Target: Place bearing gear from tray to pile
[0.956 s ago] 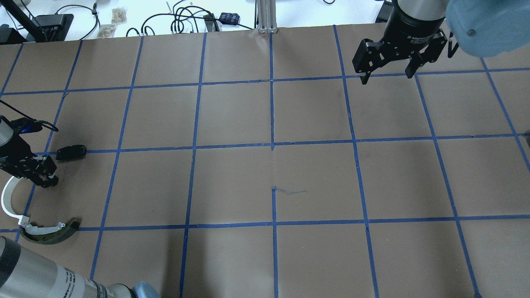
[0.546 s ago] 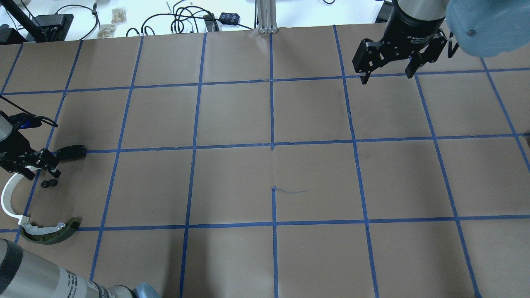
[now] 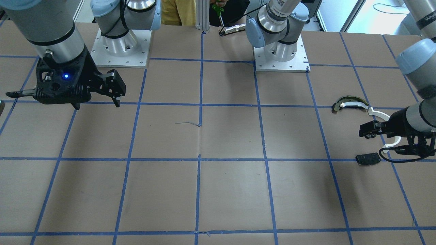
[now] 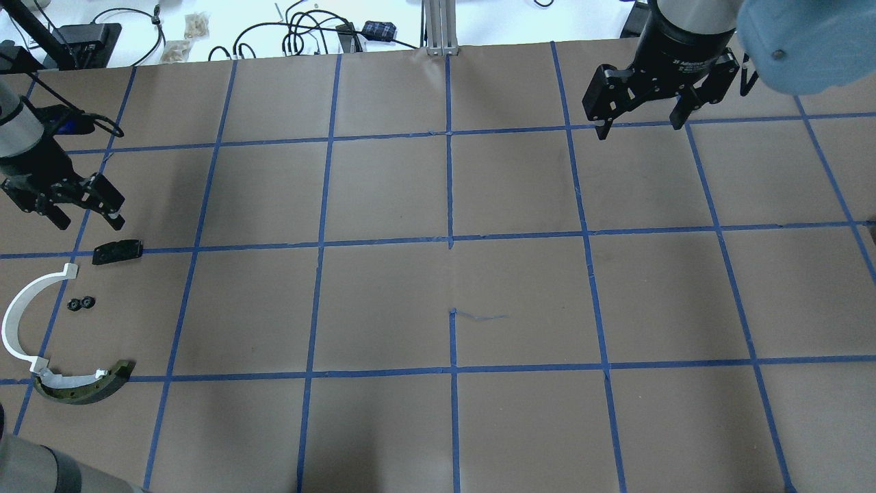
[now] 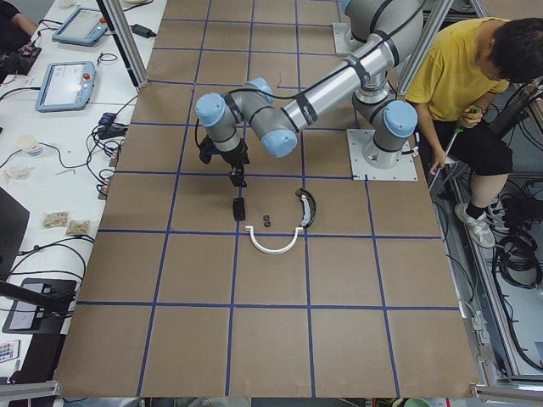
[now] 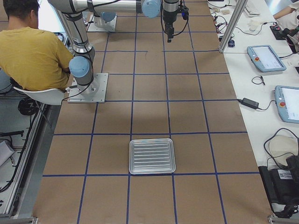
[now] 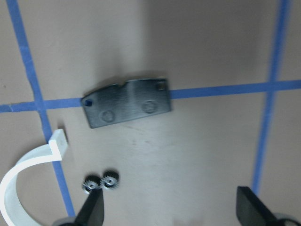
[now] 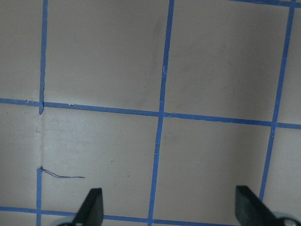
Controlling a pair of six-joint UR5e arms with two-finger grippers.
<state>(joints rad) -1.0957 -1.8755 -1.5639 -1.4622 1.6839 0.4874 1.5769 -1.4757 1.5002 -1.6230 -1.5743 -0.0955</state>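
Note:
The bearing gear [image 4: 81,303], a small black double gear, lies on the table paper in the pile, between the white curved strip [image 4: 14,322] and the flat black plate [image 4: 118,251]. The olive-and-white curved piece [image 4: 82,387] lies nearer the robot. My left gripper [image 4: 89,218] is open and empty, raised just beyond the plate. The left wrist view shows the gear [image 7: 101,182], the plate [image 7: 127,102] and the strip's end [image 7: 19,179] below the open left gripper [image 7: 171,214]. My right gripper [image 4: 640,127] is open and empty at the far right. The silver tray [image 6: 152,156] stands empty.
Brown paper with a blue tape grid [image 4: 452,239] covers the table. Cables and small boxes [image 4: 308,31] lie beyond its far edge. A person in a yellow shirt [image 5: 458,76] sits behind the robot bases.
My left gripper has let go of the bearing gear beside the white strip, then risen and moved away toward the table's far side. The right arm has not moved.

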